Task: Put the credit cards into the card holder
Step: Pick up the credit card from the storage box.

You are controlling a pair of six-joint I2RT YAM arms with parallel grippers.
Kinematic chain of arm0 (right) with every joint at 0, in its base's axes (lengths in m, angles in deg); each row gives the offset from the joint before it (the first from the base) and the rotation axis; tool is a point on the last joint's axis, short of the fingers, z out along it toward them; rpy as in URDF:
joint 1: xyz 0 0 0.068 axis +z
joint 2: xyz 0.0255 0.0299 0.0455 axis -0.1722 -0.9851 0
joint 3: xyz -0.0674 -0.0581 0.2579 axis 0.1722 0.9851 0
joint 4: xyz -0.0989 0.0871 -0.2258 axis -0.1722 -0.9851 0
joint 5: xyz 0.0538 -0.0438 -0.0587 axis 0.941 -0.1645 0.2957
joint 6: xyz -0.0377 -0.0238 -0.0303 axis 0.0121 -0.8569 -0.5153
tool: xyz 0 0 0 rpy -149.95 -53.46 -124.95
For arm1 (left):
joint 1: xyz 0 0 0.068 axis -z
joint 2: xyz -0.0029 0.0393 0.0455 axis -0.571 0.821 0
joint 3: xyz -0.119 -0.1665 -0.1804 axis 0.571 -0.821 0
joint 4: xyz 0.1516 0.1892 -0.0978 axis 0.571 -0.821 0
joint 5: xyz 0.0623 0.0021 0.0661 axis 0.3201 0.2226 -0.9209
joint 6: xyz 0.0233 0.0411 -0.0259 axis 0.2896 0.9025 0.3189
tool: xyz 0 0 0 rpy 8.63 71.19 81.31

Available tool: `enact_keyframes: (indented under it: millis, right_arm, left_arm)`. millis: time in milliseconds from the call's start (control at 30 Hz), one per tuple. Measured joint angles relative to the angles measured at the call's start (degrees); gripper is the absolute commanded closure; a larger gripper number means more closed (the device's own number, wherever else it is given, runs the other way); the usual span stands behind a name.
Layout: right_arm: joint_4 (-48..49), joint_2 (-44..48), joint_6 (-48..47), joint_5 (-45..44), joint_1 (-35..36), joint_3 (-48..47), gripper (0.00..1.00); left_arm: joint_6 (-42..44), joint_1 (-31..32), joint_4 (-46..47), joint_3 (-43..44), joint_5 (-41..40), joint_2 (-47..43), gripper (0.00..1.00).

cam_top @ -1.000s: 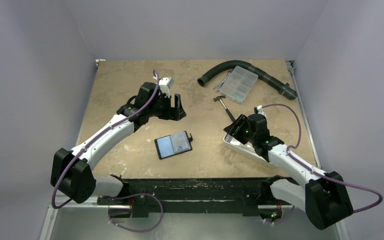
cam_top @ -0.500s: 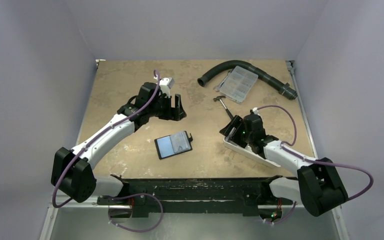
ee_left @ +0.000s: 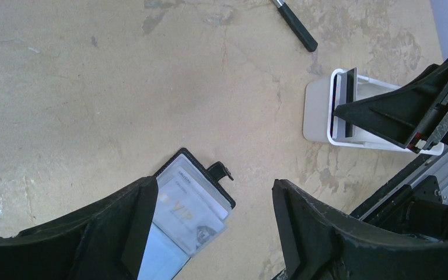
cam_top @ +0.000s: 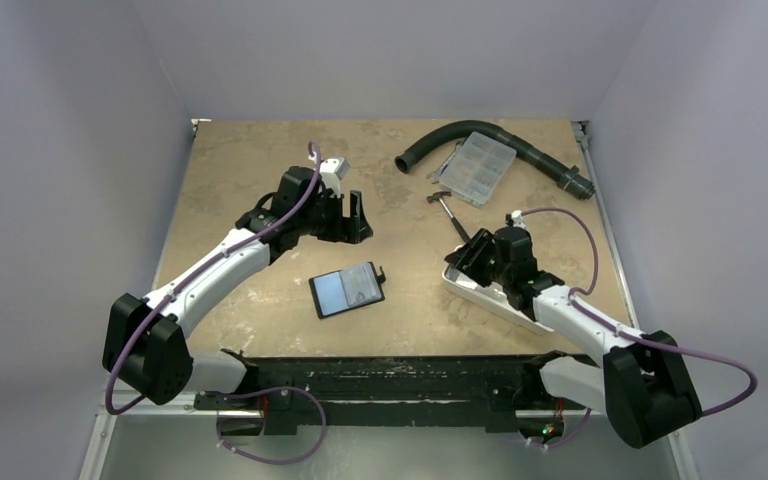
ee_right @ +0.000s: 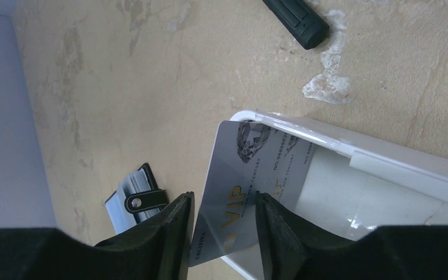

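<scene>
While the left arm hung above the middle of the counter [cam_top: 240,170], the left fingers [ee_left: 111,239] stood spread wide, with nothing between them but bare counter and a corner of the card holder [ee_left: 193,201]. That card holder lay opened flat on the counter, just nearer the arm bases than the left fingers and well apart from the white tray [ee_left: 318,114]. Its black outer edge framed a pale blue-grey inside. A silver card marked VIP [ee_left: 189,213] showed behind its clear pocket. Its small snap tab stuck out from the far corner on the tray's side.

Over on the right, the right fingers [ee_right: 151,245] reached into the end of the white tray nearest the card holder. They stood partly apart. A second silver VIP card [ee_right: 233,186] was tipped up there, its face toward the wrist camera and one corner rising past the tray's rim. This card showed in the gap between the two fingers and ran on behind one of them. Whether they pinched it or merely flanked it I could not tell.

Beyond the tray, a tool with a black handle [cam_top: 447,210] lay on the counter. Farther back, a clear compartment box [cam_top: 475,167] sat inside the bend of a curved black hose [cam_top: 540,155].
</scene>
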Motion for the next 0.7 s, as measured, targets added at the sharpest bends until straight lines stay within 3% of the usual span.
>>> enact_keyframes:
  millis: [67,333,700]
  right_arm:
    - [0.00,0.00,0.11,0.02,-0.07,0.00,0.62]
    - [-0.48,0.17,0.24,-0.02,-0.33,0.00,0.74]
    - [-5.51,5.03,-0.44,-0.57,-0.44,-0.24,1.00]
  left_arm:
    - [0.00,0.00,0.00,-0.02,0.00,0.02,0.24]
    - [0.00,0.00,0.00,-0.02,0.02,0.09,0.24]
    - [0.00,0.00,0.00,-0.02,0.26,0.09,0.24]
